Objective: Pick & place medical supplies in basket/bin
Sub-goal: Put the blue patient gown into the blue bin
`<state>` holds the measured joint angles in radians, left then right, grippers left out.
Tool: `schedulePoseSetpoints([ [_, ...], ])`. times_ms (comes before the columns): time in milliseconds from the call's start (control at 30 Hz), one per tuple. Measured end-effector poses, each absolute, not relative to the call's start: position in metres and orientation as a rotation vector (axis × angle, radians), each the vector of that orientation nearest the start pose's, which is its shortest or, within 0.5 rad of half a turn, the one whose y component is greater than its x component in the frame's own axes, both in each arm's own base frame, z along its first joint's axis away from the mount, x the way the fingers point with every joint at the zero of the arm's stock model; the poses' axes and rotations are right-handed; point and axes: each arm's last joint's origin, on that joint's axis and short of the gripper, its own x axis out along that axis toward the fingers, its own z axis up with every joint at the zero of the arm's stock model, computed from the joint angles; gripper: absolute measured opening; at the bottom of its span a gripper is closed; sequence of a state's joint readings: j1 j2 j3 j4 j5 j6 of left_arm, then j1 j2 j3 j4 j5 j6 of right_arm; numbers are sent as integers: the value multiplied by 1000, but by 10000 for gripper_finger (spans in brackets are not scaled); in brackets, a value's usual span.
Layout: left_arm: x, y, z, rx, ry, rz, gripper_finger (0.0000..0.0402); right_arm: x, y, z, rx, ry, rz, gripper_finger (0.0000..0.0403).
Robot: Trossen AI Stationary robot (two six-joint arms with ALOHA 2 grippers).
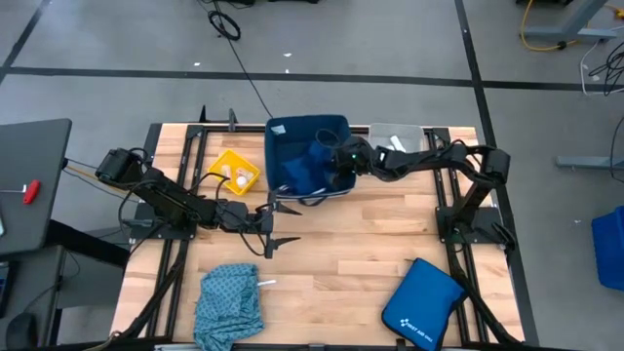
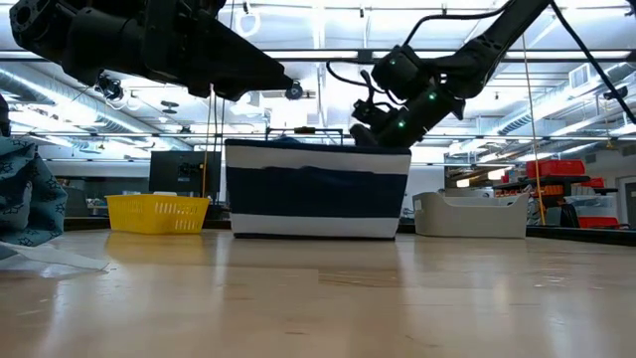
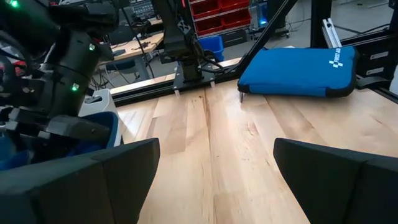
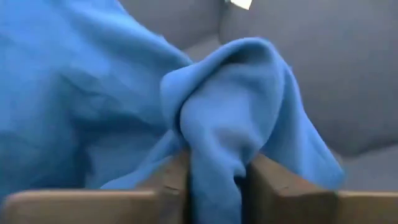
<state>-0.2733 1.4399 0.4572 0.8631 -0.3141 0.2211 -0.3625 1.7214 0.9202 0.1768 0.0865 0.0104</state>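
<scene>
— Blue cloth (image 4: 230, 118): where is it?
— I am letting go of a fold of it with my right gripper (image 4: 214, 177), down inside the navy tub (image 1: 292, 136).
— Left gripper (image 1: 275, 225)?
— Fingers spread wide, holding nothing, above the bare table (image 1: 331, 253) near the yellow tub (image 1: 236, 172).

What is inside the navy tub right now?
A dark blue cloth lies in the navy tub, a fold of it loose between the right gripper fingers. The cloth and gripper cover the tub's floor, so anything beneath cannot be seen.
</scene>
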Motion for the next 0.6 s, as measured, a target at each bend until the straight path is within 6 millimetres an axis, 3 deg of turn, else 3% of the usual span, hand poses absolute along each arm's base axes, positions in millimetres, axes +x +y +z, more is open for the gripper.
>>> schedulePoseSetpoints([
  [267,258,-63,182,258,128,27,319,337,-126,187,50,462,-433,256],
  [400,258,-63,181,262,141,25,319,340,-127,195,38,379,-428,284],
  [600,258,-63,181,259,143,26,319,343,-126,201,50,307,-395,290],
])
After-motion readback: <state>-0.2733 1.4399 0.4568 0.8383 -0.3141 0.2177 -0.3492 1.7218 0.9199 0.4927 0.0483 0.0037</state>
